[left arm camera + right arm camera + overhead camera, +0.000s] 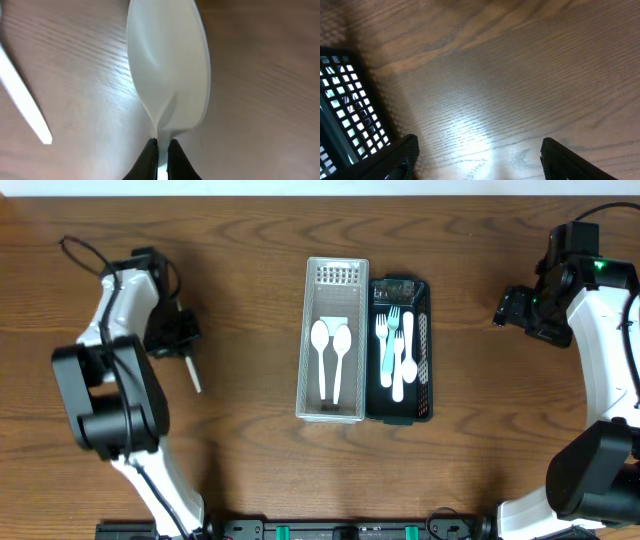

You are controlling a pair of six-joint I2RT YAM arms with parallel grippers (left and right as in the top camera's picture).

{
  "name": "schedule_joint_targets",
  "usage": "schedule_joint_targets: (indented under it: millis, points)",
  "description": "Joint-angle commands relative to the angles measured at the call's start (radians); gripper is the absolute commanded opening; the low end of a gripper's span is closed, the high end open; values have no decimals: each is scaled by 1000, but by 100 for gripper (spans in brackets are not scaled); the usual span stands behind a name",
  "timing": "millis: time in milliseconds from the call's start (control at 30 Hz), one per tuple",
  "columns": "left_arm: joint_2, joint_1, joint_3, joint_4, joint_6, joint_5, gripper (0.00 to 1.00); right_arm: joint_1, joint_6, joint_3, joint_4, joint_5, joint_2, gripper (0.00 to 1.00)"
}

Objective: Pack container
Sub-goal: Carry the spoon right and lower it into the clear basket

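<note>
My left gripper [178, 332] [161, 145] is shut on the neck of a white plastic spoon [170, 65], its bowl pointing away from the jaws just over the wood. A second white utensil handle [25, 100] lies beside it and also shows in the overhead view [192, 372]. The clear container [305, 340] at the table's centre holds two white spoons [331, 350]. The black basket [428, 350] next to it holds white and light blue forks [392, 345]. My right gripper [510, 308] [477, 150] is open and empty over bare wood right of the basket.
The black basket's mesh corner [345, 110] shows at the left of the right wrist view. Cables [75, 250] hang from the left arm at the far left. The table is brown wood.
</note>
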Motion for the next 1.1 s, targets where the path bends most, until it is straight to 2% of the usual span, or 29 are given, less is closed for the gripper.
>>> schedule_joint_targets:
  millis: [0, 200, 300, 433, 567, 900, 967, 1033, 1067]
  points:
    - [-233, -119, 24, -22, 13, -1, 6, -3, -13, 1, 2, -1, 1, 81]
    - [-464, -409, 24, 14, -6, -2, 6, -3, -13, 1, 3, -1, 1, 81]
    - [-486, -557, 24, 53, -33, -2, 6, -3, -13, 1, 3, -10, 1, 81]
    - [-435, -691, 22, 105, -74, -5, 6, -3, -13, 1, 2, -13, 1, 81]
    - [-335, -741, 22, 148, -167, -4, 6, -3, -13, 1, 2, -16, 1, 81]
    - [-53, -747, 22, 188, -156, -4, 7, -3, -13, 1, 2, -16, 1, 81]
    - [-35, -747, 22, 185, -131, -4, 15, -3, -13, 1, 1, -16, 1, 81]
    - [-38, -747, 23, 182, -105, -5, 29, -3, -13, 1, -1, -16, 1, 81]
    - [-47, -747, 23, 181, -93, -5, 30, -3, -13, 1, -1, -16, 1, 81]
